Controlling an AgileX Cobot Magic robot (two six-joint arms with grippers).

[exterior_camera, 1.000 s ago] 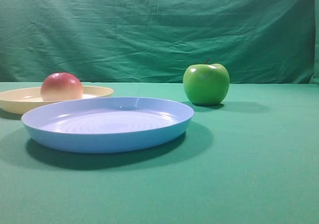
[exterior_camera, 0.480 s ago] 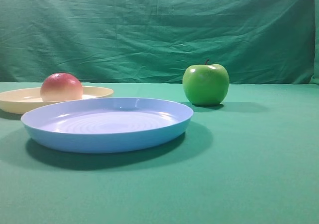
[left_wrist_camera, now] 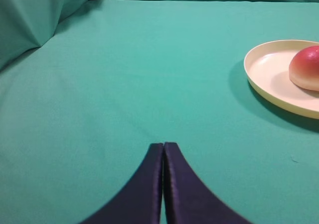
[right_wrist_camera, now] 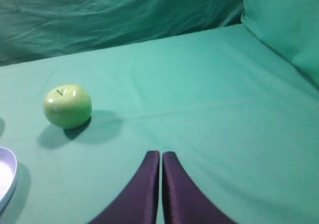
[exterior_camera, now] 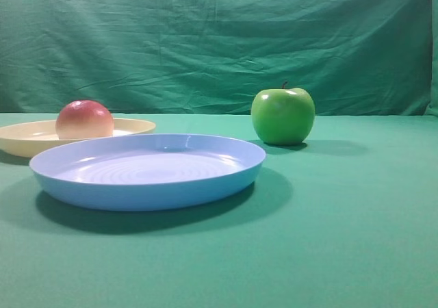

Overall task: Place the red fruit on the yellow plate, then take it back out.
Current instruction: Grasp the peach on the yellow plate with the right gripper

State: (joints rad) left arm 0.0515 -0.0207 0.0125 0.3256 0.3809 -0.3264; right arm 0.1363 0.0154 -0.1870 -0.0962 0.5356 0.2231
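The red fruit [exterior_camera: 84, 119] is being left on the yellow plate [left_wrist_camera: 271, 77]; retrieval is being awaited, with the left pincer [left_wrist_camera: 163, 147] and right pincer [right_wrist_camera: 160, 155] both closed, empty.

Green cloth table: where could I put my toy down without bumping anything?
Bare cloth lies right of the green apple and in front of the blue plate. Crowded on the left: the yellow plate holds the red fruit, right behind the blue one.

Red fruit [exterior_camera: 84, 119] blushes red over cream; yellow plate [exterior_camera: 133, 125] pale cream; blue plate [exterior_camera: 147, 185] light blue; apple [exterior_camera: 282, 115] glossy green.
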